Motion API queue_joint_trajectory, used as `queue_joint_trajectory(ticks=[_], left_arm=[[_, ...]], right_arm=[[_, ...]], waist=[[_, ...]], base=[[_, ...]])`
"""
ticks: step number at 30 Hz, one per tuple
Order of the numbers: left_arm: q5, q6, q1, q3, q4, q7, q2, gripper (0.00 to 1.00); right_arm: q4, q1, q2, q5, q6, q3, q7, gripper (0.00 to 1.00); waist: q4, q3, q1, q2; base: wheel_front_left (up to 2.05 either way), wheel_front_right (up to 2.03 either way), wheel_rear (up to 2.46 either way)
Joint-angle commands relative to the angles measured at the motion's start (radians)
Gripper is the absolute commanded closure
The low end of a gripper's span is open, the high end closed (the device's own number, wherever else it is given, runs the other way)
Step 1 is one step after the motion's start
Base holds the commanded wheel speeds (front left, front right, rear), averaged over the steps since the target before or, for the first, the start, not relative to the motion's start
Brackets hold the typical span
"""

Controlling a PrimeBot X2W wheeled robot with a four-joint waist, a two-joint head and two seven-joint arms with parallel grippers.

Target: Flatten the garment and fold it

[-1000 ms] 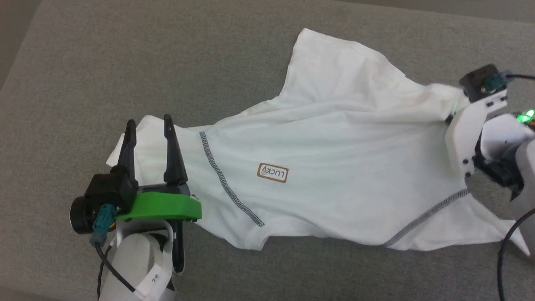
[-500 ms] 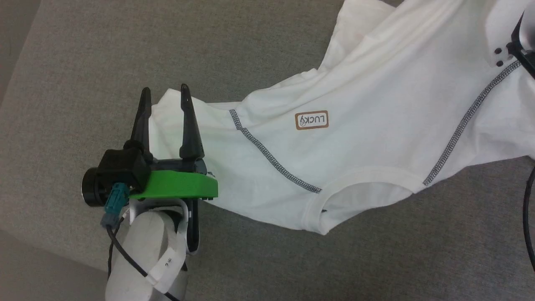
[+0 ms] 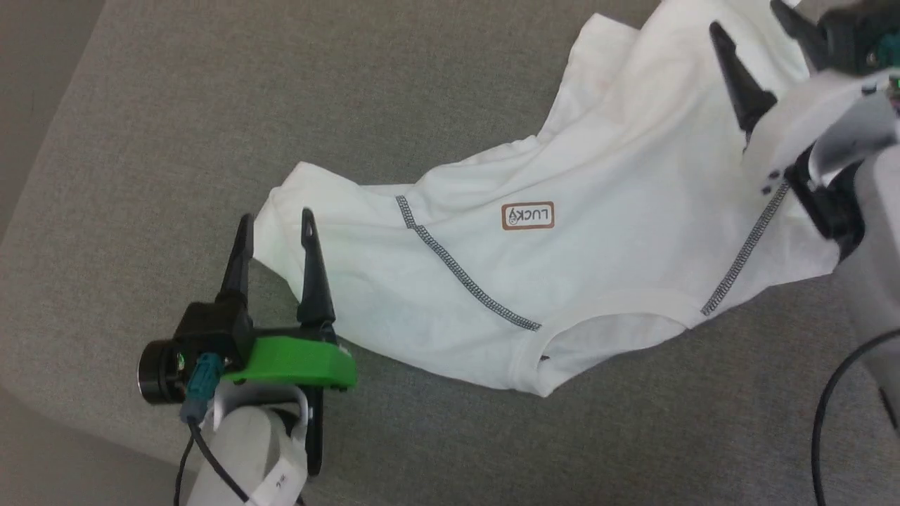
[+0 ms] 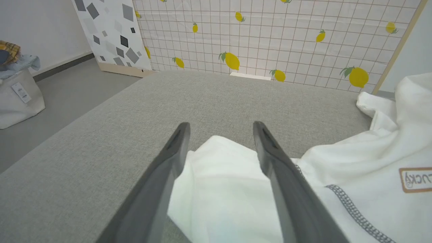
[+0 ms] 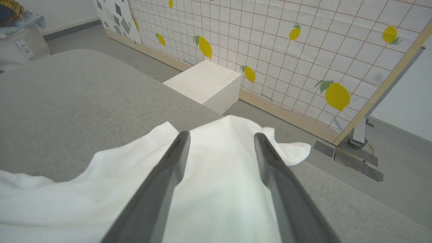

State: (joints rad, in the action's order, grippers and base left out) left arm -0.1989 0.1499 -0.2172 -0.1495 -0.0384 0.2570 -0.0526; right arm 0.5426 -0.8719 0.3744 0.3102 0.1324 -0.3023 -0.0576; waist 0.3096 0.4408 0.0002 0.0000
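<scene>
Grey woven fabric covers the bench (image 3: 140,105), and beyond it a screen printed with lemons on a grid (image 4: 270,33) stands on the floor. A white T-shirt (image 3: 562,267) lies rumpled across the bench, front up, with its tan patch (image 3: 527,216) between two dark stitched seams and its neck opening toward the near edge.

The left gripper (image 3: 276,215) hovers at one sleeve end of the shirt. Its fingers (image 4: 270,152) are spread wide and grip nothing; one is over the cloth and the other is over bare bench. The right gripper (image 3: 745,17) is at the far end of the shirt, and its fingers (image 5: 270,162) are also parted above the white cloth and hold nothing.

On the floor to one side sits a pale cloth bin (image 4: 17,101) with bundled clothes in it, a yellow plaid piece (image 4: 10,49) on top. A white box (image 5: 206,84) stands against the screen; its contents cannot be seen.
</scene>
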Motion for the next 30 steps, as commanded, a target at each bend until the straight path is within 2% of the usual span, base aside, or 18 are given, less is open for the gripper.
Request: queue_joint_trajectory(ticks=[1, 8, 12, 16, 18, 21, 26, 30], left_arm=[[0.017, -0.011, 0.033, 0.009, -0.012, 0.005, 0.001, 0.00], [0.021, -0.052, 0.132, 0.001, -0.091, -0.003, -0.016, 0.00], [0.002, -0.072, 0.157, -0.016, -0.120, -0.067, -0.022, 0.00], [-0.027, -0.062, 0.169, -0.026, -0.137, -0.173, -0.017, 0.00], [-0.045, -0.045, 0.172, -0.025, -0.143, -0.233, -0.014, 0.00], [-0.053, 0.009, 0.179, -0.015, -0.154, -0.329, -0.011, 0.00], [-0.045, 0.108, 0.206, 0.007, -0.161, -0.474, -0.014, 0.00], [-0.063, 0.157, 0.244, 0.029, -0.138, -0.550, -0.013, 0.00]], right_arm=[[-0.034, 0.069, -0.018, 0.006, -0.002, 0.028, 0.041, 0.00], [-0.247, 0.407, -0.118, -0.059, -0.002, 0.193, 0.127, 0.00], [-0.385, 0.590, -0.200, -0.118, -0.002, 0.293, 0.122, 0.00], [-0.489, 0.734, -0.267, -0.164, -0.002, 0.367, 0.095, 0.00], [-0.526, 0.789, -0.289, -0.176, -0.002, 0.392, 0.084, 0.00], [-0.559, 0.847, -0.311, -0.176, -0.002, 0.409, 0.069, 0.00], [-0.589, 0.889, -0.322, -0.174, -0.002, 0.399, 0.050, 0.00], [-0.607, 0.898, -0.324, -0.153, -0.002, 0.391, 0.041, 0.00]], waist=[[-0.090, -0.143, -0.0002, 0.0000], [-0.151, -0.266, -0.0002, 0.0000], [-0.175, -0.299, -0.0002, 0.0000], [-0.190, -0.313, -0.0002, 0.0000], [-0.198, -0.317, -0.0002, 0.0000], [-0.220, -0.319, -0.0002, 0.0000], [-0.261, -0.320, -0.0002, 0.0000], [-0.286, -0.317, -0.0002, 0.0000]], base=[[0.00, 0.00, 0.00], [0.00, 0.00, 0.00], [0.00, 0.00, 0.00], [0.00, 0.00, 0.00], [0.00, 0.00, 0.00], [0.00, 0.00, 0.00], [0.00, 0.00, 0.00], [0.00, 0.00, 0.00]])
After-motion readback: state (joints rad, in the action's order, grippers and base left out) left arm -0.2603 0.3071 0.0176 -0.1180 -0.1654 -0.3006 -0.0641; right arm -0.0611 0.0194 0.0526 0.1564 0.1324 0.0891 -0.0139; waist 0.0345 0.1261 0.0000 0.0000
